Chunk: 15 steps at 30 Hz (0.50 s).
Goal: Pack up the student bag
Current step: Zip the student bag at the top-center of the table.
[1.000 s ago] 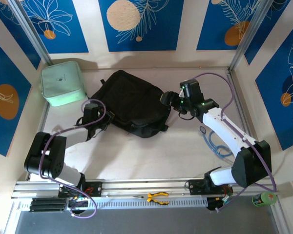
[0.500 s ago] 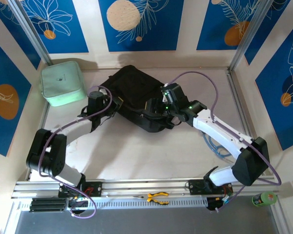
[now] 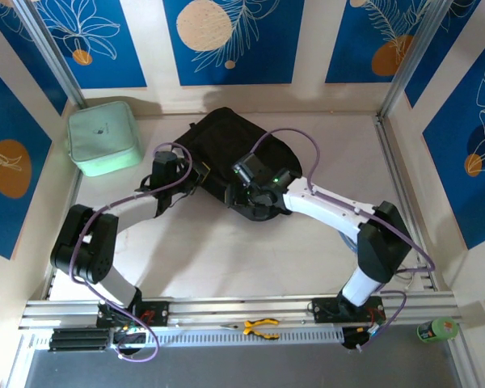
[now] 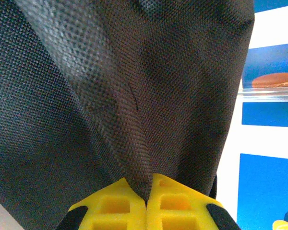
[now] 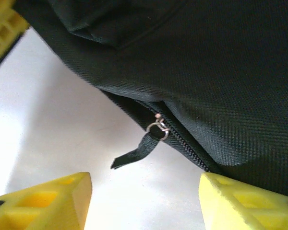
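The bag lies mid-table, toward the back. The left gripper pinches a fold of its fabric. The right gripper hangs with fingers apart, just short of the zipper pull — the unzipping step, by the look. Next, it must close squarely on that tab — then draw it along the teeth.

right gripper swung left onto student bag, bag shifted rightward
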Motion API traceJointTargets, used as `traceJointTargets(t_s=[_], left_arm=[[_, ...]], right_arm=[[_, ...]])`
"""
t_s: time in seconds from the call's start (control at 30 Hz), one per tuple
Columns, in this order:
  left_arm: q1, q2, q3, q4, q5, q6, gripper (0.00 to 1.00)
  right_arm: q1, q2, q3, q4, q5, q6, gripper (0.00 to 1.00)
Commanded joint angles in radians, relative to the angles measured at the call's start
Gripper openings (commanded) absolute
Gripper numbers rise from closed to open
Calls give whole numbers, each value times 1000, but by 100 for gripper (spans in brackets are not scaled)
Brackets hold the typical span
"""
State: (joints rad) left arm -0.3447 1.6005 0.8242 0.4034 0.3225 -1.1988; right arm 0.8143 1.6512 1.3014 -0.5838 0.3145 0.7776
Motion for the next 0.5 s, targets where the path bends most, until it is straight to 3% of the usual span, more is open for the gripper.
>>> traceJointTargets(t_s=[0.0, 0.27, 0.47], left_arm=[[-16, -6, 25, 55, 59, 25, 0], [-16, -2, 25, 55, 69, 24, 0], [-16, -1, 29, 51, 79, 27, 0]], right_arm=[[16, 35, 51, -47, 50, 44, 57], [39, 89, 104, -85, 105, 89, 41], [66, 20, 25, -59, 128, 178, 41]])
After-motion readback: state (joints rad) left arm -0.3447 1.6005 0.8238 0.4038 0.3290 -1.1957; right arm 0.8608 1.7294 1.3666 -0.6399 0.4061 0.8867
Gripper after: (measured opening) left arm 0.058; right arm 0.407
